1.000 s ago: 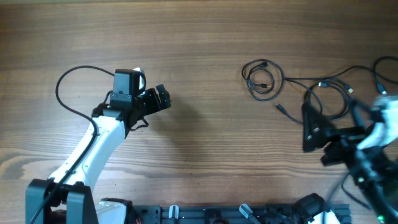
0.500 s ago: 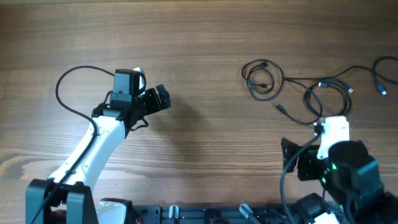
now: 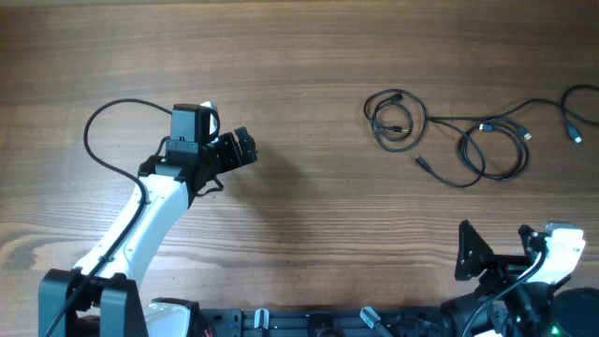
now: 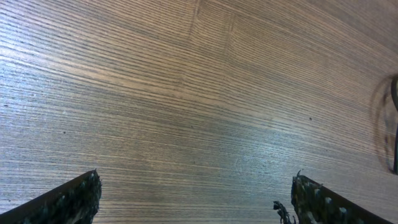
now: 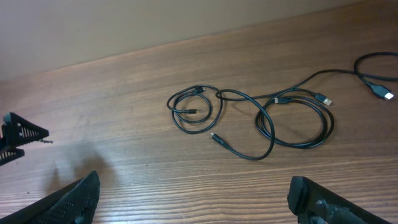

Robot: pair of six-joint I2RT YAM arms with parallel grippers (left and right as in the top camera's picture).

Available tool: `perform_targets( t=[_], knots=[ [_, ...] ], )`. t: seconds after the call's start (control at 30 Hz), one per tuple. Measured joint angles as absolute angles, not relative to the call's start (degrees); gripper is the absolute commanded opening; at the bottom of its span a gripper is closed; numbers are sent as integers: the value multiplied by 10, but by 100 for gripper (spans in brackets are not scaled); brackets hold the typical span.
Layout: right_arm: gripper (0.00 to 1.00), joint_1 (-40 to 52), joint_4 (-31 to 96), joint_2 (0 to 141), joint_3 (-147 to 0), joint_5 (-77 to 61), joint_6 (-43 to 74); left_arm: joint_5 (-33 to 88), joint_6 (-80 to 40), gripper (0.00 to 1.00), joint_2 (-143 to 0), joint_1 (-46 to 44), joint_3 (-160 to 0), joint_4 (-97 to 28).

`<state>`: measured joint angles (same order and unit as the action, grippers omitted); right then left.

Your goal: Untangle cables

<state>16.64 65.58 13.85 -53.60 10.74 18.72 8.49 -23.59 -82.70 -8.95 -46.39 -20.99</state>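
The cables lie at the table's far right. A small coil (image 3: 394, 119) (image 5: 193, 109) links to a larger loop (image 3: 493, 150) (image 5: 297, 122) with a loose plug end (image 3: 423, 162). Another cord (image 3: 571, 120) (image 5: 372, 83) runs off the right edge. My right gripper (image 3: 471, 255) (image 5: 194, 186) is open and empty near the table's front edge, well short of the cables. My left gripper (image 3: 245, 145) (image 4: 195, 182) hovers open over bare wood at centre-left, far from them. A dark curved blur (image 4: 393, 124) shows at the right edge of the left wrist view.
A thicker black wire (image 3: 94, 140) loops out from the left arm. A black rail (image 3: 328, 323) runs along the table's front edge. In the right wrist view a pale wall (image 5: 124, 25) rises behind the table, and the left arm's tip (image 5: 18, 134) shows at far left.
The right arm has drawn back from the cables toward the table's front edge, leaving them fully in view. The left arm has not moved. Both grippers stayed open.
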Motion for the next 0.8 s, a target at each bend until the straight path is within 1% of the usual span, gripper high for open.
perform_targets(
  t=[0.17,0.37,0.5,0.73,0.8],
  knots=[
    [100,166,641,126,-531,107,187,85,-236,100,-827,-90,-464,-210],
    [100,165,519,16,-438,108,187,85,-236,100,-827,-90,-464,-210],
    [100,165,398,10,-371,107,187,85,-236,100,-827,-90,-464,-210],
    [100,165,174,9,-358,108,187,85,-236,100,-827,-90,-464,-210],
    [100,165,81,9,-353,108,187,85,-236,100,-827,-90,-464,-210]
  ],
)
